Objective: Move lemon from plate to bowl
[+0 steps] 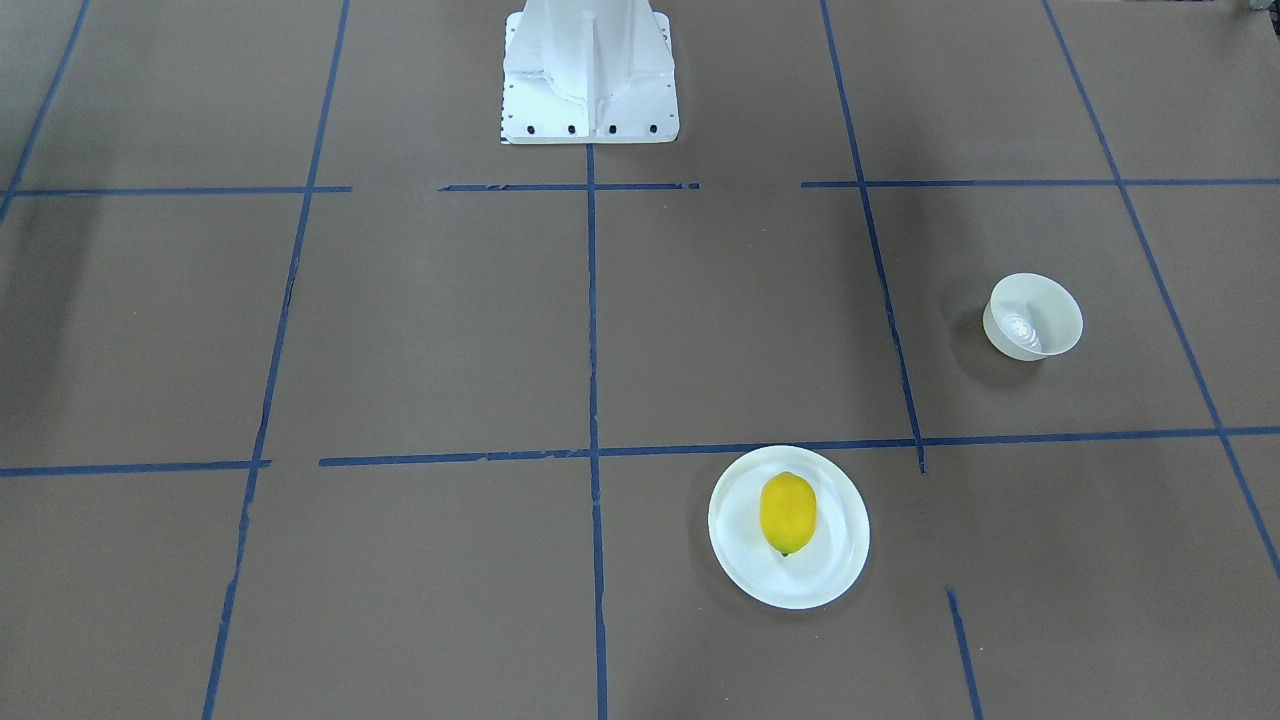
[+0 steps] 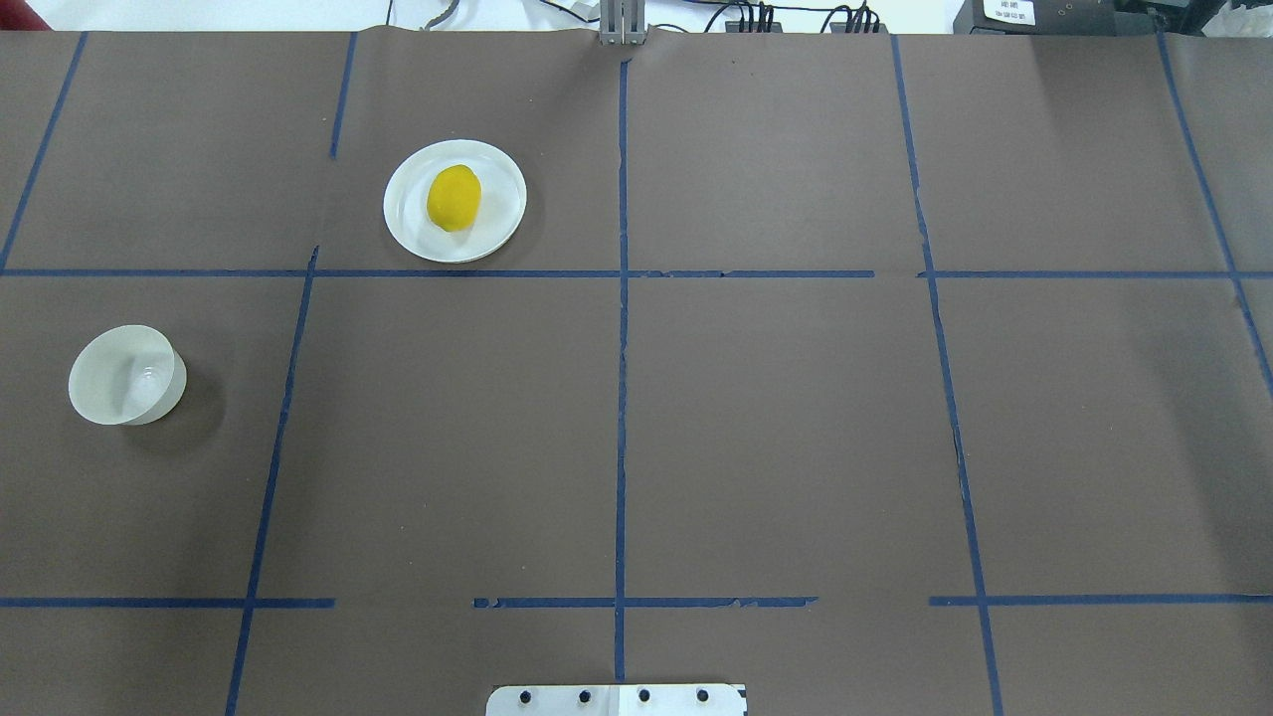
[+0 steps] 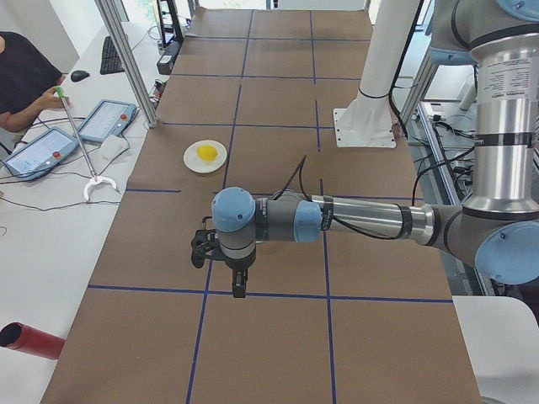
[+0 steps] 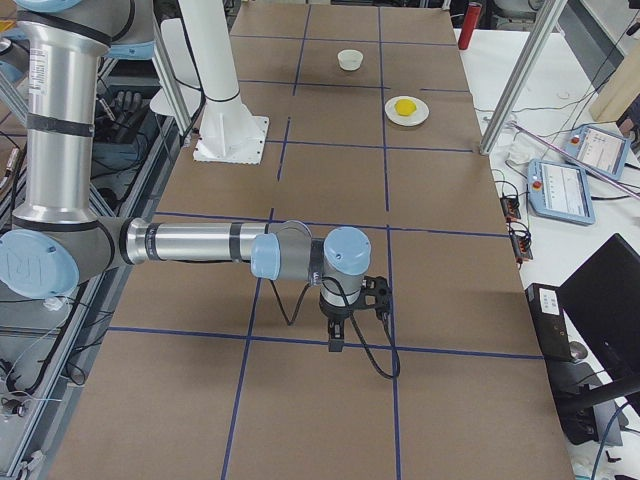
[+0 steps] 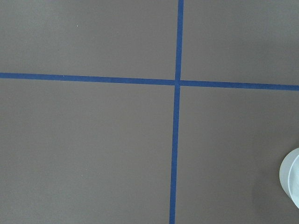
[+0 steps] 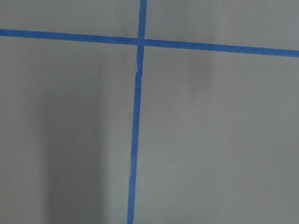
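Standing well apart from the plate (image 2: 500,215), the left gripper (image 3: 239,289) and right gripper (image 4: 337,341) are seen only sidelong; whether they are parted cannot be told. The bowl (image 2: 101,390) is placed near the plate, the lemon (image 2: 454,198) upon that plate.

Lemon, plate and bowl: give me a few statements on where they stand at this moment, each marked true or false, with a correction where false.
1. The lemon lies on the plate. True.
2. The bowl holds the lemon. False: the bowl is empty.
3. Bowl and plate touch each other. False: they stand well apart on the table.
4. In the overhead view, both dishes sit in the table's left half. True.
5. The left gripper grips the lemon. False: it hangs over the table away from the plate, and nothing touches the lemon.
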